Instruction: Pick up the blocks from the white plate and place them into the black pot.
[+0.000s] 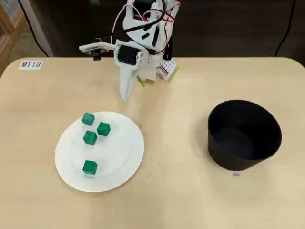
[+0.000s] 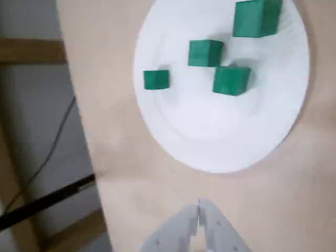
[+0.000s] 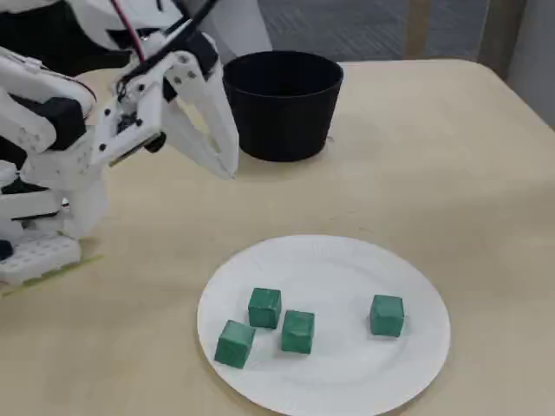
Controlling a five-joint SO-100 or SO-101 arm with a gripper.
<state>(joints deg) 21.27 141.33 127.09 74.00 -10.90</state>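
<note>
Several small green blocks lie on the white plate [image 1: 121, 164] [image 2: 210, 136] [image 3: 347, 269]: three clustered, such as one [image 1: 87, 119] [image 3: 234, 343], and one apart [image 1: 89, 167] [image 2: 156, 80] [image 3: 386, 315]. The black pot [image 1: 244, 134] [image 3: 282, 104] stands on the table to the right in the overhead view, with nothing visible inside. My white gripper [image 1: 124, 97] [image 2: 199, 207] [image 3: 227, 170] is shut and holds nothing. It hangs above bare table just beyond the plate's far rim, apart from the blocks.
The arm's base [image 1: 157, 69] [image 3: 39, 251] sits at the table's back edge in the overhead view. A small label [image 1: 31, 64] lies at the back left corner. The table's edge and a dark cable [image 2: 47, 199] show at the left of the wrist view.
</note>
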